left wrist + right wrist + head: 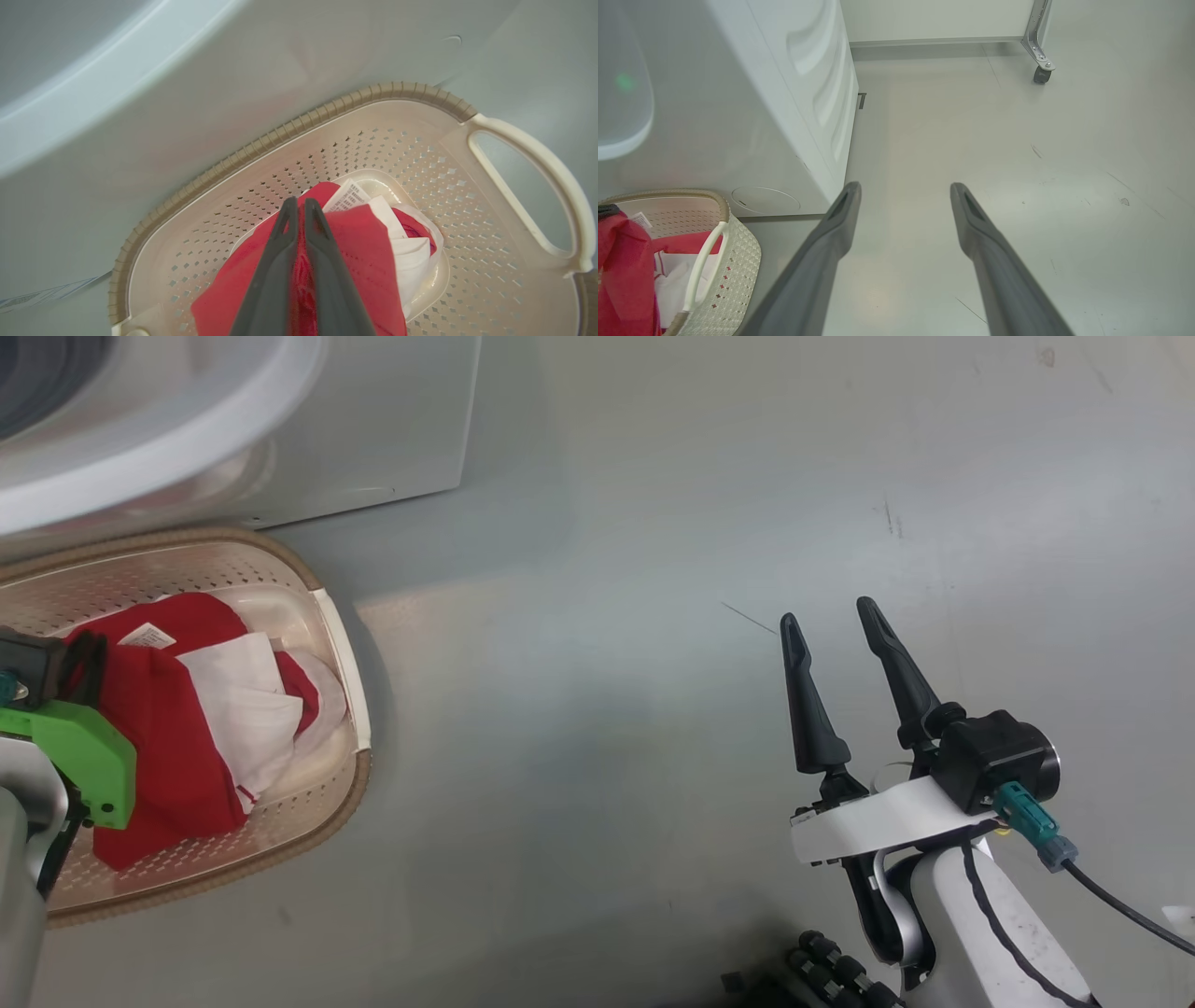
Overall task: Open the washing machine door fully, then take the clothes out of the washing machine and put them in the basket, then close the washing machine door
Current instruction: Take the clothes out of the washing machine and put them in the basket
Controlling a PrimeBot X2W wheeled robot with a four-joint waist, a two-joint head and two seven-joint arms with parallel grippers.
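Left tool [299,205] clamped on clothes [364,242] in basket [280,135]; right tool [828,609] apart above scuffed grey floor [653,476].

left gripper [299,201]: fingers [275,261] pinched tight together | right gripper [828,610]: fingers [808,709] spread wide apart, pointing forward

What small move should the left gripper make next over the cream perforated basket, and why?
Probably open the left gripper: it is pinched shut on the soft red-and-white clothes, which sit inside the cream perforated plastic basket, so letting go should leave them there.
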